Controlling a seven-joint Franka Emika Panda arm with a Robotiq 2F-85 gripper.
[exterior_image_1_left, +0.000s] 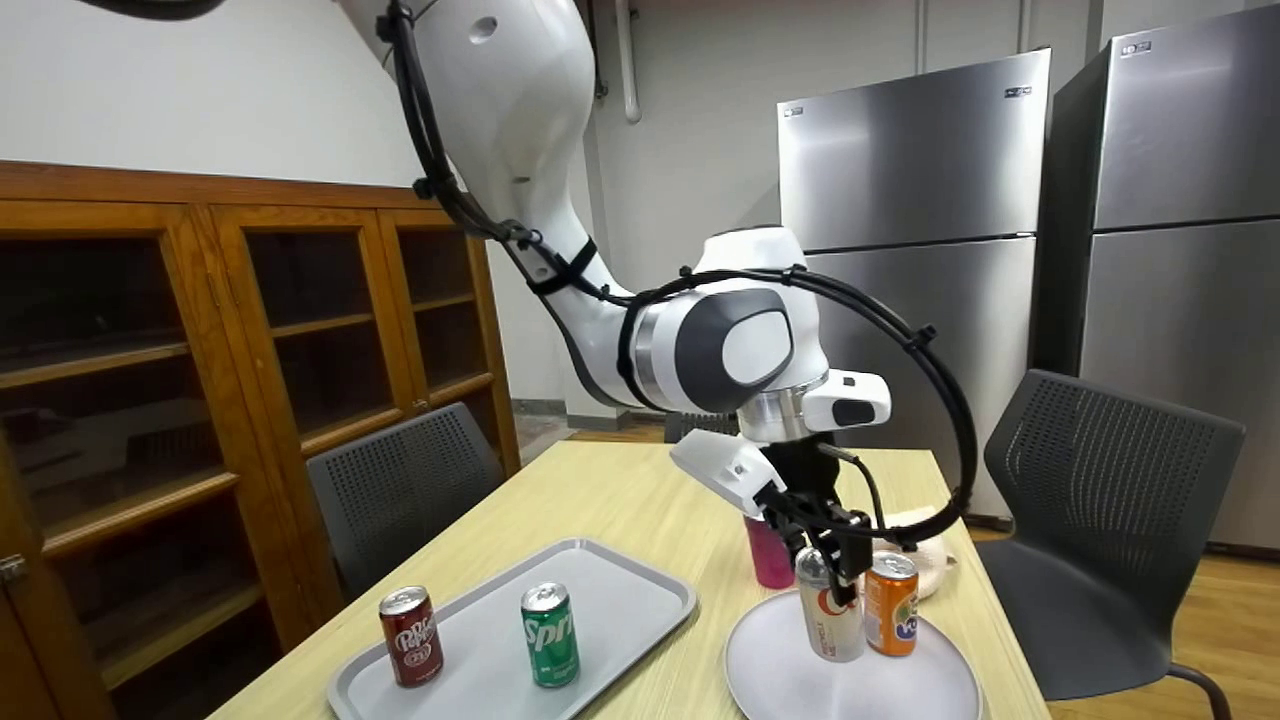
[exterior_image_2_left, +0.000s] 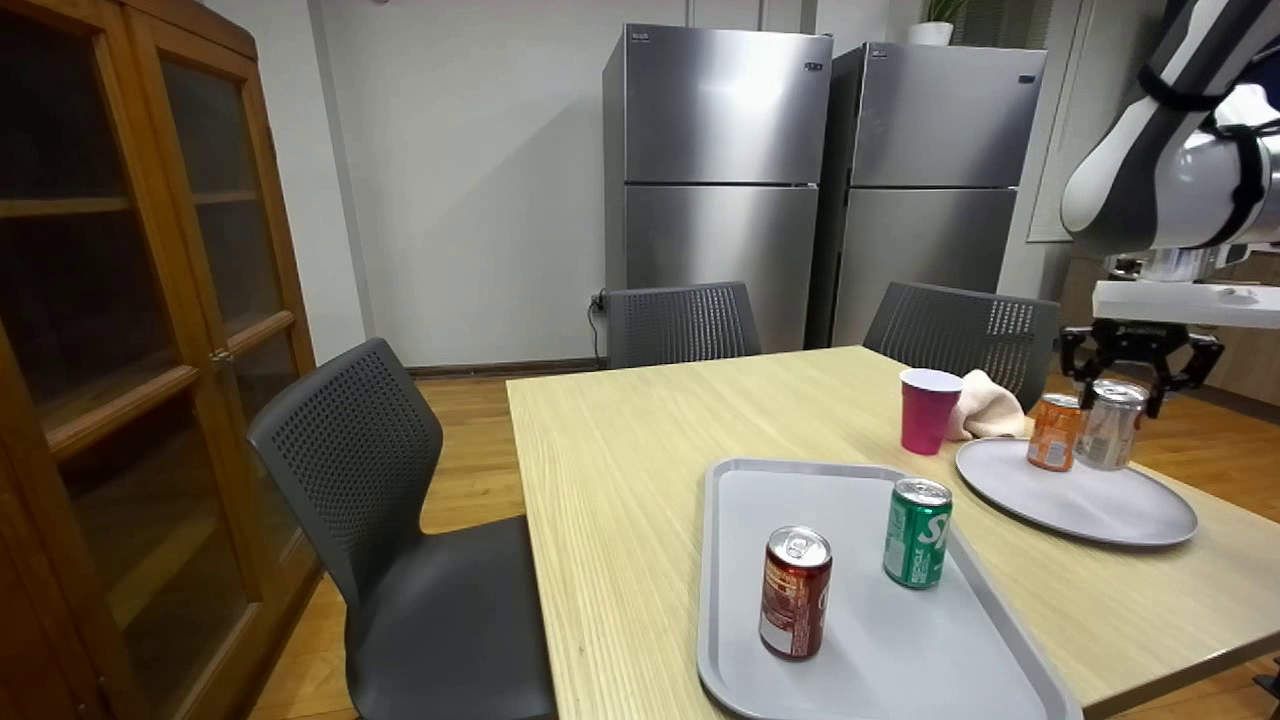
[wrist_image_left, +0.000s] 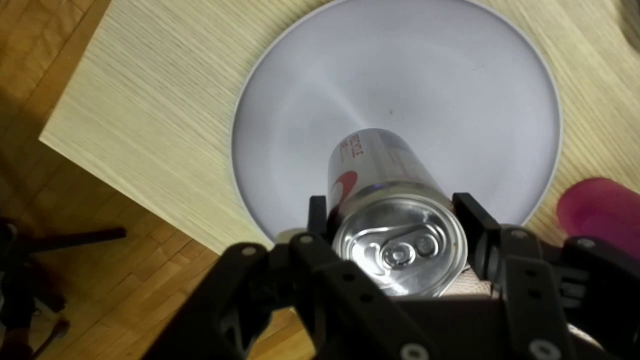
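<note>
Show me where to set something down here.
Free: tabletop between the tray, pink cup and far edge; near part of the plate, in front of silver can and orange can, in both exterior views. Crowded: around the claw, where those cans, cup and cloth cluster.

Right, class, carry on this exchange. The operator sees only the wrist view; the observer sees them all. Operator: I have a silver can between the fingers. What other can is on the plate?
Observer: An orange can stands upright on the plate, close beside the silver can.
Operator: My picture cuts off the pink cup. How does it stand?
Observer: Upright, its white-lined mouth facing up.
Operator: Any more cans on the table?
Observer: Two, a dark red can and a green can, both upright on a grey tray.
</note>
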